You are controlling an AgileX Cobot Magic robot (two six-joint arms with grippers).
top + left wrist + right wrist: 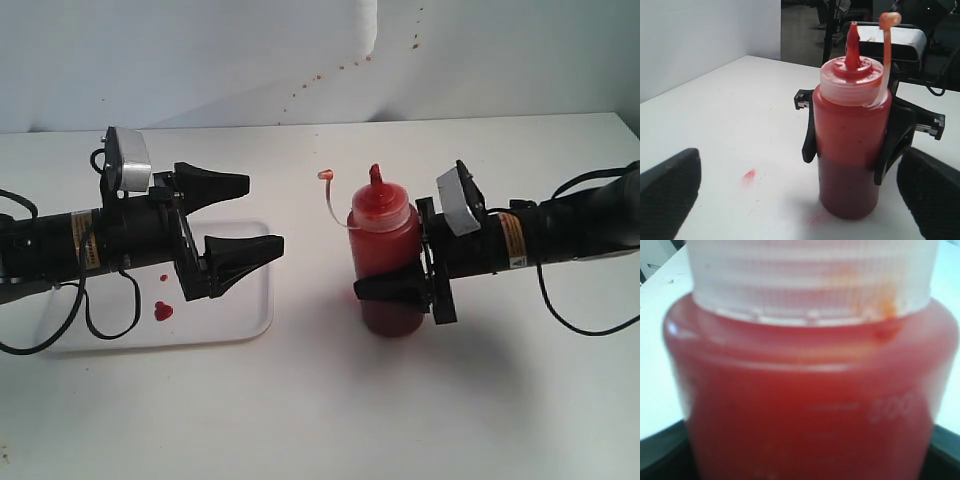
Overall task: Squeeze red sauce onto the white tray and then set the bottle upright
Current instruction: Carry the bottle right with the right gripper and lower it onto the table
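The bottle [388,262] stands upright on the table right of centre, red nozzle up and its tethered tip cap [324,175] hanging off to the left. My right gripper [372,262] is opening around the bottle [850,150], one finger on each side of its body. The right wrist view is filled by the bottle [805,405]. The white tray [262,318] lies at the left with a blob of red sauce [163,311] and a small drop above it. My left gripper [265,213] hovers open over the tray's right part, holding nothing, well apart from the bottle.
Faint pink smears [749,175] mark the table near the bottle's base. Red specks [340,68] dot the white backdrop behind. A black cable [100,325] loops from the left arm over the tray, and another cable [580,320] hangs from the right arm.
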